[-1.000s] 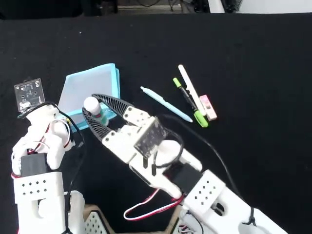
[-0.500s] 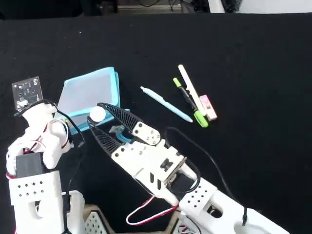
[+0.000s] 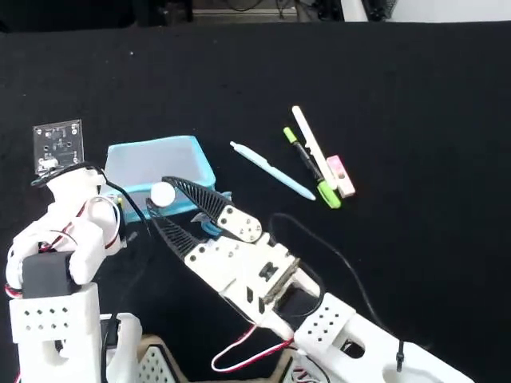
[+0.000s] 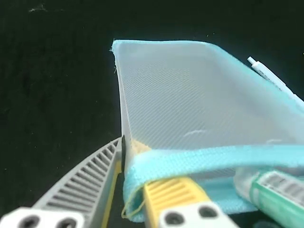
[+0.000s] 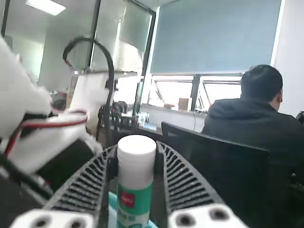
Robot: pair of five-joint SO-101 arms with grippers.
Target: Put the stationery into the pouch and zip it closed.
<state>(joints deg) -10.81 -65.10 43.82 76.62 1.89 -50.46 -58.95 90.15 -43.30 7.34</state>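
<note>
Right gripper (image 3: 159, 198) clenched on the glue stick (image 5: 136, 161), held at the pouch (image 3: 152, 163) rim. Left gripper (image 4: 128, 156) pinches the pouch's corner edge. Blue pen (image 3: 271, 170) lies well apart from the pouch, with bare black table (image 3: 399, 88) beyond.

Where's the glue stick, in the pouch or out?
Not released into it: the right gripper is shut on the glue stick at the near edge of the pouch. Whether its lower end is inside, cannot tell.

Black table (image 3: 415, 96); dark chair (image 5: 204, 156); bright windows (image 5: 171, 92) behind
</note>
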